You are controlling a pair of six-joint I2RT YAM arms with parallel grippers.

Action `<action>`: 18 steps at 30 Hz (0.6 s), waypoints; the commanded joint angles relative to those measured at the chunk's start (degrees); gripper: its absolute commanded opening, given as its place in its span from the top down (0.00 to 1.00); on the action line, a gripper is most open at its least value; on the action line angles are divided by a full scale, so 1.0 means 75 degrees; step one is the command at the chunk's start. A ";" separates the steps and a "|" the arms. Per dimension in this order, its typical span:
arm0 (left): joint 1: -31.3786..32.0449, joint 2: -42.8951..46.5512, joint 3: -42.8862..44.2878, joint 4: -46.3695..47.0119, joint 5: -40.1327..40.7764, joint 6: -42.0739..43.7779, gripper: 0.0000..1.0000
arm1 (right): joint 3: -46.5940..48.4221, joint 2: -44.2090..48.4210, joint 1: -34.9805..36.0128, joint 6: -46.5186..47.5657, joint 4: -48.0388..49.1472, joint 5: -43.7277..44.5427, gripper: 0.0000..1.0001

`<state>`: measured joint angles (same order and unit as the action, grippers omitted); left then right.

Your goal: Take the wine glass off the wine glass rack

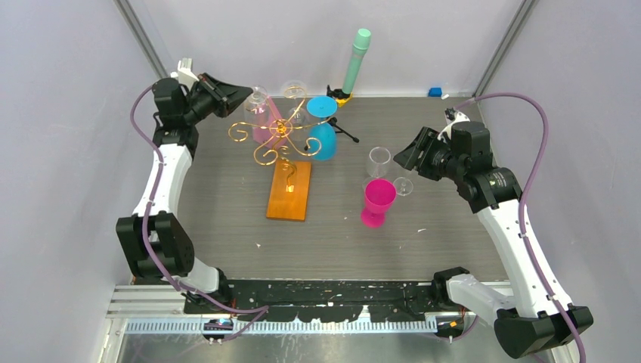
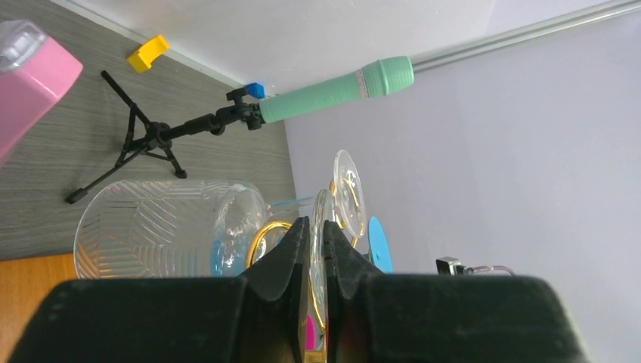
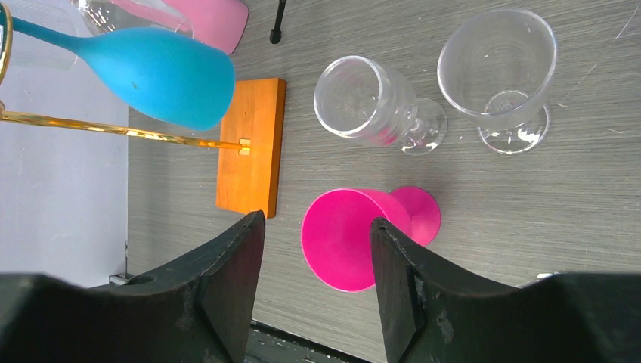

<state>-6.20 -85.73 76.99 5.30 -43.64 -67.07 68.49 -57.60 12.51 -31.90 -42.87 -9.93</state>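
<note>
Partly done: three glasses stand on the table (image 1: 227, 200) at 3 o'clock of the wine glass rack (image 1: 280, 134) — a magenta glass (image 1: 378, 200) and two clear ones. Blue and clear glasses hang on the rack.

The left gripper (image 2: 316, 224) is clamped on the thin clear foot of the wine glass (image 2: 166, 227), which hangs at the rack's 11 o'clock. Lift-off is not yet done. The right gripper (image 3: 316, 221) has its jaws apart and empty over the magenta glass.

Grey wood-grain tabletop with white flecks. Pale walls, metal corner posts, and a tripod (image 1: 355, 64) at 12 o'clock.
</note>
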 commanded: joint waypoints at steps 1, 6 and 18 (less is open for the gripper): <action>0.0101 0.0125 0.0411 0.1297 -0.0258 -0.0049 1.00 | 0.0021 0.0170 0.0007 -0.0039 0.0324 0.0071 0.41; 0.0100 0.0347 0.0351 0.0989 -0.0694 0.0262 1.00 | 0.0009 0.0236 0.0009 -0.0047 0.0326 0.0082 0.41; 0.0103 0.1161 0.0692 -0.1115 -0.0573 0.1837 1.00 | 0.0022 0.0260 0.0007 -0.0124 0.0323 0.0036 0.41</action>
<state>-5.10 -81.41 77.87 -3.14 -46.94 -56.73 68.45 -56.88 12.51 -31.97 -42.87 -9.91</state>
